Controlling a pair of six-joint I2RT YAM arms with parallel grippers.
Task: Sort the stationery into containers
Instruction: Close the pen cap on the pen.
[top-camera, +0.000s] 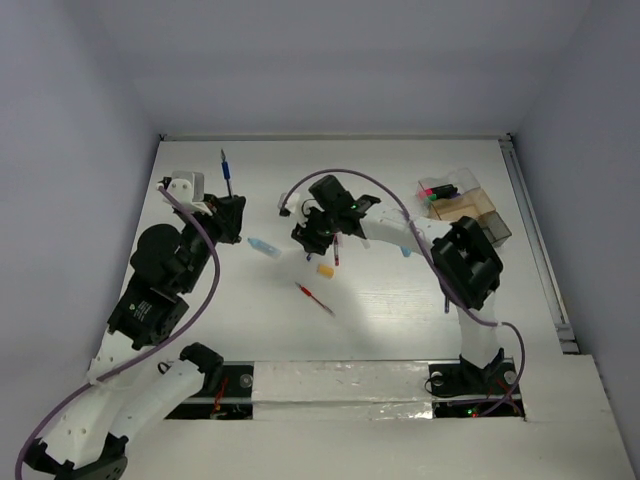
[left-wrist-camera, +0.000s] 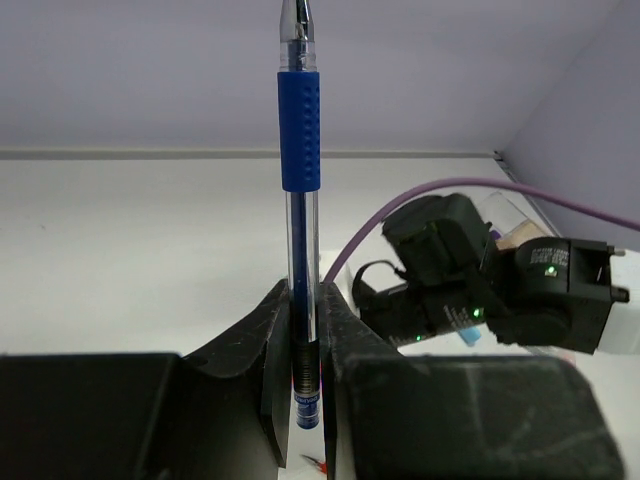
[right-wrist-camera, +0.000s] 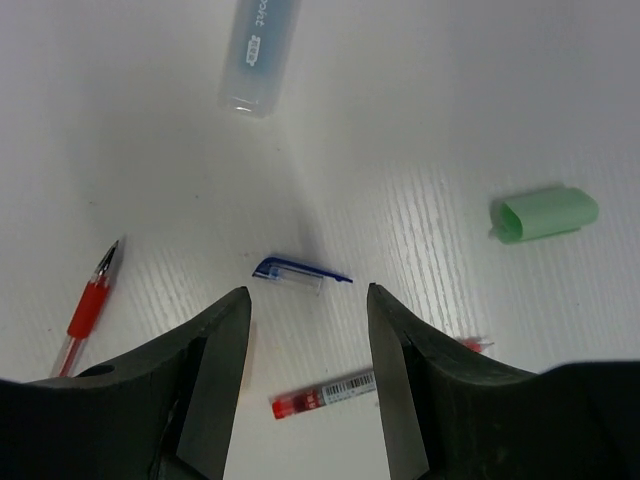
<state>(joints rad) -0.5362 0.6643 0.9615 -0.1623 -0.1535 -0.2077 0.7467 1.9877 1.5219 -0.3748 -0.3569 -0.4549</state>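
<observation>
Table (top-camera: 400, 300) middle: a red pen (top-camera: 312, 296) lies flat, closest to the near edge, with an orange eraser (top-camera: 325, 270) just beyond it. Right gripper (right-wrist-camera: 308, 300) hangs low over the same middle patch, fingers (right-wrist-camera: 215, 370) apart, gripping nothing — a blue pen cap (right-wrist-camera: 300, 272) lies on the surface in the gap between them. Also in its wrist view: a short red-labelled tube (right-wrist-camera: 325, 393) nearer the camera than the cap, a hollow green cap (right-wrist-camera: 545, 213) well to one side, and a pale blue translucent case (right-wrist-camera: 260, 55) farther out. Left gripper (left-wrist-camera: 303, 330) sits toward the left edge, clamped tight on a blue pen (left-wrist-camera: 300, 200) that sticks straight out past the fingertips toward the far edge. Container (top-camera: 480, 215) stands near the far right corner — a pink highlighter (top-camera: 432, 190) and a green highlighter (top-camera: 435, 200) lie inside, at its left end; I can't tell which compartment.
</observation>
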